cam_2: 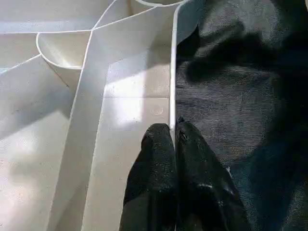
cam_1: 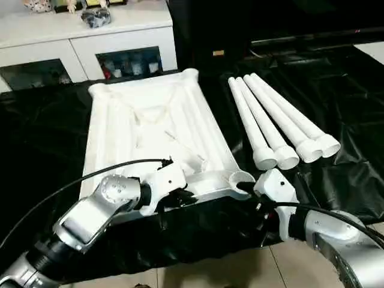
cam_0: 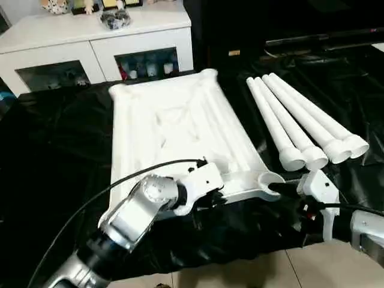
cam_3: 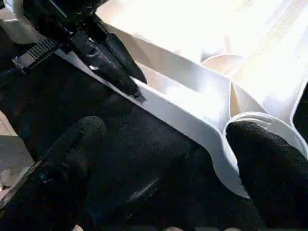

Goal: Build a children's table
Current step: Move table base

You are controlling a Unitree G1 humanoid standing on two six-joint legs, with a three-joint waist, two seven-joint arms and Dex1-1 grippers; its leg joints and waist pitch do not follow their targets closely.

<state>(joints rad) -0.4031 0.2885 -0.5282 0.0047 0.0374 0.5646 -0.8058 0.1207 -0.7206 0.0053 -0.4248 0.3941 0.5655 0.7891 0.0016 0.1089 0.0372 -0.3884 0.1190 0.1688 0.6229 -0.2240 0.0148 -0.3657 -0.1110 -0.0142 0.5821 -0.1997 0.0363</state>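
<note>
Left eye view had the table top (cam_0: 174,129) lying ribbed side up on the black-draped table (cam_0: 54,156), mid-frame, with four legs (cam_0: 300,126) side by side to its right. Left gripper (cam_2: 174,137) was clamped on the top's near rim; right gripper (cam_3: 163,159) sat spread wide at the lower-right corner socket (cam_0: 270,180).

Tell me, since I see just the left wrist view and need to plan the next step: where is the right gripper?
Observer: The right gripper is at the near right corner socket of the tabletop, with its fingers open.
Operator: Any legs fitted yet?
Observer: No. All four legs lie side by side on the black cloth to the right of the tabletop, flared ends toward the robot.
</note>
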